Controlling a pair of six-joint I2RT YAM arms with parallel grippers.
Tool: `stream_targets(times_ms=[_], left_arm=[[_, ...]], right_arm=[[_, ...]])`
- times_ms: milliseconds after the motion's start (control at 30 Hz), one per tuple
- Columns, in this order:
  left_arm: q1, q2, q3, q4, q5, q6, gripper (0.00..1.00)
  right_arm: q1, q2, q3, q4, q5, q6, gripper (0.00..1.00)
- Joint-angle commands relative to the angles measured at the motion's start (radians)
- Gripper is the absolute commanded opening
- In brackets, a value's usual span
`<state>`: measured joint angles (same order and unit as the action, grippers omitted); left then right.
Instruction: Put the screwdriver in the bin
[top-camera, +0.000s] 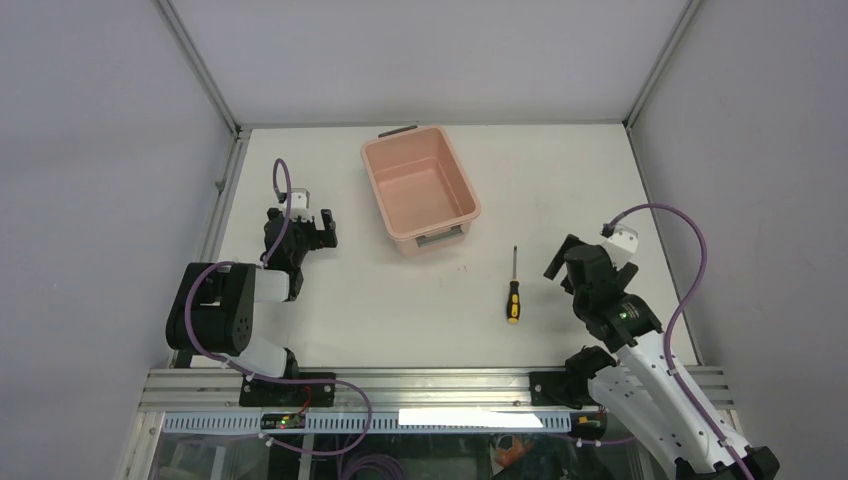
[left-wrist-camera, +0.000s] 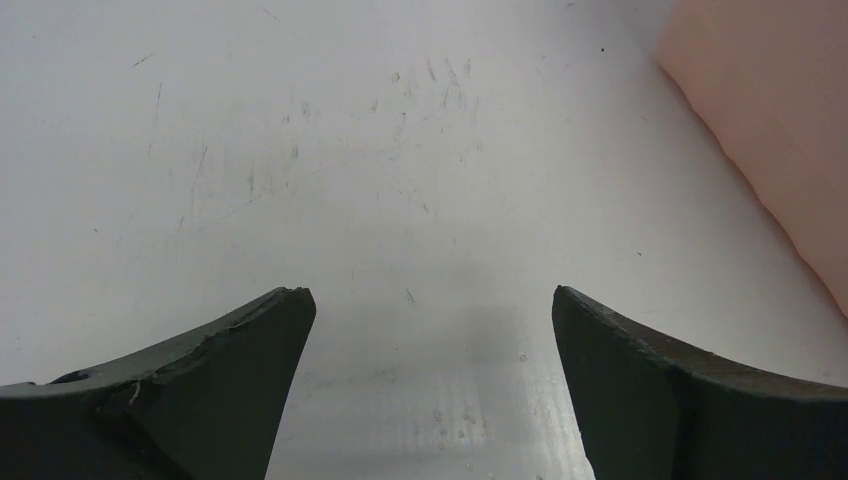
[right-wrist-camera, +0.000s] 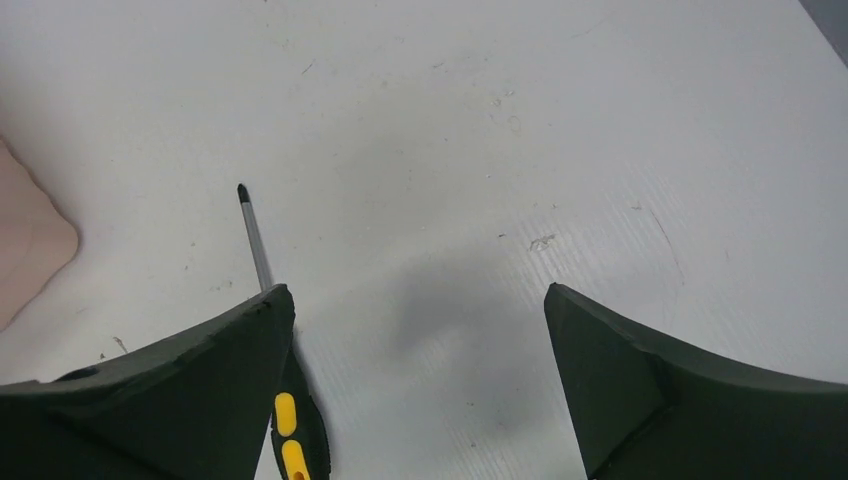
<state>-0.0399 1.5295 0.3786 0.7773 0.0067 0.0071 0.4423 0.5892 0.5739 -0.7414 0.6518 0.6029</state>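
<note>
I've got right hand (right-wrist-camera: 415, 300) spread, gripping nothing | left hand (left-wrist-camera: 433, 300) spread too | screwdriver (top-camera: 512, 290) flat on worktop (top-camera: 400, 320) toward near edge, beside right hand | bin (top-camera: 376, 195) by far edge

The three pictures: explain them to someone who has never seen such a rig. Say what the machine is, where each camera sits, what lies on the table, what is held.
Two robot arms are bolted at the near edge of a table, each ending in a two-finger gripper. The wide picture comes from a fixed camera above and behind them; the other two from cameras on the wrists, so the dark shapes are each gripper's own fingers. On the table lie an empty pink bin and a black-and-yellow screwdriver. The left gripper is open, left of the bin; the right gripper is open beside the screwdriver. Nothing is held.
</note>
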Motion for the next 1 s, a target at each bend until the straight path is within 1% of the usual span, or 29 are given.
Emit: stream_targets(times_ms=[0, 100, 167, 200, 367, 533, 633, 767, 800, 867, 900, 967], left_arm=[[-0.006, -0.023, 0.005, 0.027, 0.01, -0.016, 0.99], [-0.007, -0.022, 0.005, 0.027, 0.009, -0.016, 0.99], [-0.007, -0.023, 0.005, 0.027, 0.009, -0.016, 0.99], [-0.006, -0.022, 0.005, 0.027, 0.009, -0.016, 0.99], [-0.006, -0.022, 0.005, 0.027, 0.01, -0.016, 0.99], [-0.006, -0.022, 0.005, 0.027, 0.009, -0.016, 0.99], [-0.006, -0.022, 0.005, 0.027, 0.009, -0.016, 0.99], [-0.006, -0.022, 0.005, 0.027, 0.009, -0.016, 0.99], [-0.006, -0.023, 0.005, 0.027, 0.009, -0.016, 0.99], [-0.006, -0.022, 0.005, 0.027, 0.009, -0.016, 0.99], [-0.007, -0.022, 0.005, 0.027, 0.01, -0.016, 0.99], [-0.007, -0.022, 0.005, 0.027, 0.009, -0.016, 0.99]], right_arm=[[-0.003, -0.014, 0.042, 0.072, -0.075, -0.033, 0.99], [-0.002, 0.0, 0.029, 0.152, -0.248, -0.076, 0.99], [-0.001, 0.062, 0.025, 0.198, -0.382, -0.073, 0.99], [0.002, 0.113, 0.036, 0.195, -0.422, -0.066, 0.99], [0.074, 0.345, 0.06, 0.162, -0.366, 0.009, 0.99], [0.142, 0.501, 0.04, 0.19, -0.375, 0.057, 0.98], [0.167, 0.55, 0.017, 0.228, -0.409, 0.092, 0.95], [0.185, 0.619, -0.001, 0.246, -0.436, 0.129, 0.86], [0.19, 0.64, -0.002, 0.244, -0.441, 0.135, 0.83], [0.201, 0.684, -0.003, 0.238, -0.447, 0.149, 0.74], [0.209, 0.701, 0.0, 0.229, -0.444, 0.156, 0.62], [0.222, 0.72, 0.013, 0.195, -0.411, 0.169, 0.32]])
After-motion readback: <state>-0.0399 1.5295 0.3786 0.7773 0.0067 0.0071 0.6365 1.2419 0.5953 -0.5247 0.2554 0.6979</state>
